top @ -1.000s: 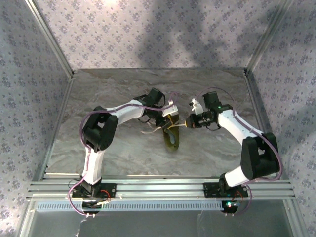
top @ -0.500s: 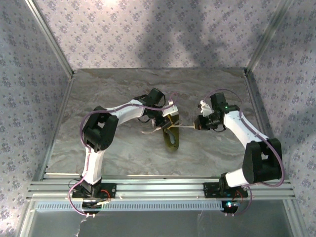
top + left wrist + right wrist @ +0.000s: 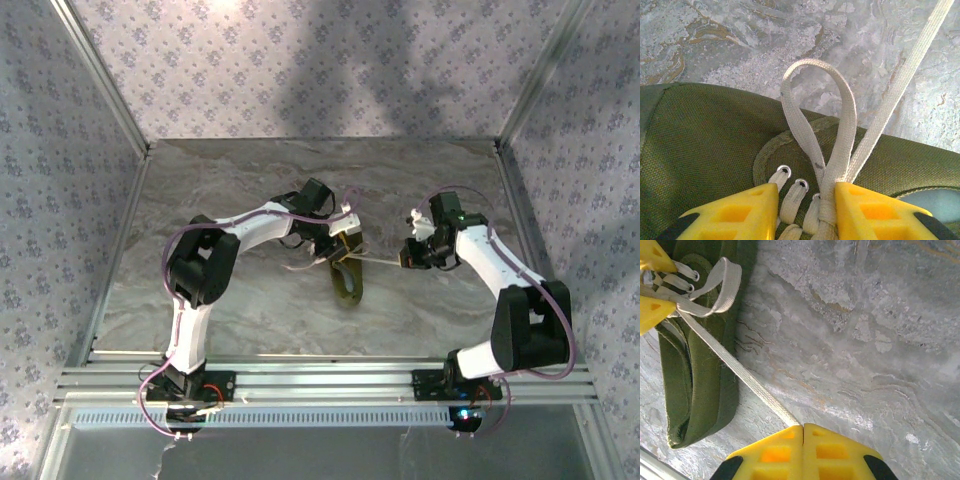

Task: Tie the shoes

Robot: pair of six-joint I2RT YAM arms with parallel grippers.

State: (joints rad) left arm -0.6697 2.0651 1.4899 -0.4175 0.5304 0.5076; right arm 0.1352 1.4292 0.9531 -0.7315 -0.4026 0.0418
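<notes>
Your right gripper [image 3: 803, 432] has drawn further toward the right of the top view, clenched on the lace [image 3: 735, 366], which is now stretched taut. The shoe [image 3: 348, 278] lies near that view's middle, unmoved. Your left gripper [image 3: 805, 200] stays over the eyelets [image 3: 784, 170], jaws apart around the base of the loop [image 3: 812, 66].

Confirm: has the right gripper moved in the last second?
Yes. In the top view the right gripper has shifted right and slightly nearer, away from the shoe, which stayed put, drawing the lace out.
</notes>
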